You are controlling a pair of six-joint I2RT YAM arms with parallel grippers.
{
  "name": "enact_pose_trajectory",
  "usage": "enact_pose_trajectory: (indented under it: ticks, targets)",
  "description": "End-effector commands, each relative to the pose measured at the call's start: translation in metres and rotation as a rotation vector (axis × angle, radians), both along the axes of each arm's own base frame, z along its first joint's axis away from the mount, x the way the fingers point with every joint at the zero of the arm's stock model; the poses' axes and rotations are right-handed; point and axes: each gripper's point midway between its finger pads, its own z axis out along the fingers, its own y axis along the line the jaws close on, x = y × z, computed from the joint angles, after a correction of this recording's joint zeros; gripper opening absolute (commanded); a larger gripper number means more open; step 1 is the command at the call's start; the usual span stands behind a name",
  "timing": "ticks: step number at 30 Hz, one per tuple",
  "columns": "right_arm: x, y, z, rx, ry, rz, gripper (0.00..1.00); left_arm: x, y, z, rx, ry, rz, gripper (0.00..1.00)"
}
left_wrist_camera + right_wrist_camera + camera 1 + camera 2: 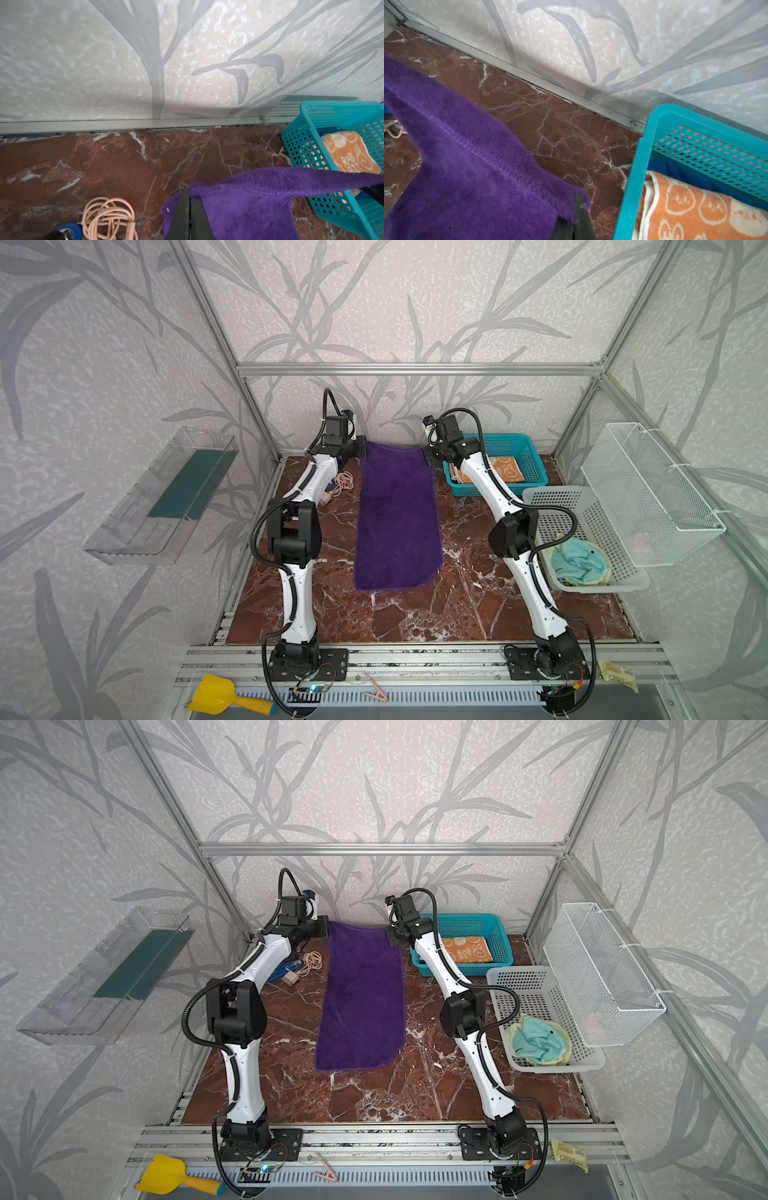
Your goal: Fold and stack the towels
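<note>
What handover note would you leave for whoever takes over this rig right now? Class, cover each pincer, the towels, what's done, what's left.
Left pincer: shut on far left corner of the purple towel.
Right pincer: shut on its far right corner.
Its far edge lifted, rest on table.
Done: orange rabbit towel folded on blue towel in teal basket.
Left: fold, stack purple; then yellow-and-teal towel, crumpled in white basket.

tabletop [415,614]: red-brown marble, white veins
teal basket [498,445]: far right, by back wall
white basket [552,497]: right edge, just beside teal basket, nearer the front
wire basket [648,489]: on right wall
clear bin [137,526]: on left wall
peach cable [344,482]: coiled, far left
yellow scoop [216,695]: front rail, left
clothespin [376,691]: front rail, middle
</note>
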Motion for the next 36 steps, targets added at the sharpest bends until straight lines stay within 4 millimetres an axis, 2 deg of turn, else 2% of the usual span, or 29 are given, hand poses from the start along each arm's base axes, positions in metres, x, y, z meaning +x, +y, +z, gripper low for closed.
enact_pose_trajectory:
  ticks: [1,3,6,10,14,17,21,24,27,30,33,36]
  targets:
    - [0.001,0.0,0.051,0.073,-0.1,0.005,0.0,0.008,-0.002,0.03,-0.04,-0.081,-0.022,0.0]
    - [-0.005,-0.002,0.059,0.073,-0.093,0.007,0.0,0.004,-0.004,0.037,-0.058,-0.084,-0.03,0.0]
    - [-0.02,-0.004,0.084,0.077,-0.094,0.026,0.0,-0.013,-0.01,0.069,-0.076,-0.121,-0.054,0.0]
    - [-0.057,-0.006,0.139,0.048,-0.132,0.049,0.0,-0.054,-0.013,0.123,-0.049,-0.191,-0.074,0.0]
    - [-0.118,-0.007,0.197,-0.019,-0.188,0.081,0.0,-0.115,-0.013,0.178,-0.043,-0.269,-0.092,0.0]
    - [-0.169,-0.002,0.231,-0.069,-0.245,0.115,0.0,-0.167,-0.013,0.212,-0.029,-0.324,-0.106,0.0]
    - [-0.238,-0.005,0.28,-0.065,-0.378,0.138,0.0,-0.235,-0.009,0.25,-0.023,-0.401,-0.108,0.0]
    - [-0.293,-0.017,0.315,0.004,-0.482,0.157,0.0,-0.285,-0.006,0.276,-0.026,-0.457,-0.113,0.0]
    - [-0.334,-0.033,0.338,0.036,-0.542,0.167,0.0,-0.324,-0.003,0.295,-0.035,-0.499,-0.123,0.0]
    - [-0.367,-0.046,0.356,0.043,-0.591,0.184,0.0,-0.356,-0.001,0.313,-0.058,-0.541,-0.139,0.0]
    - [-0.397,-0.049,0.368,0.043,-0.628,0.224,0.0,-0.378,-0.002,0.327,-0.097,-0.572,-0.158,0.0]
    - [-0.413,-0.052,0.374,0.027,-0.653,0.237,0.0,-0.393,-0.003,0.338,-0.13,-0.595,-0.171,0.0]
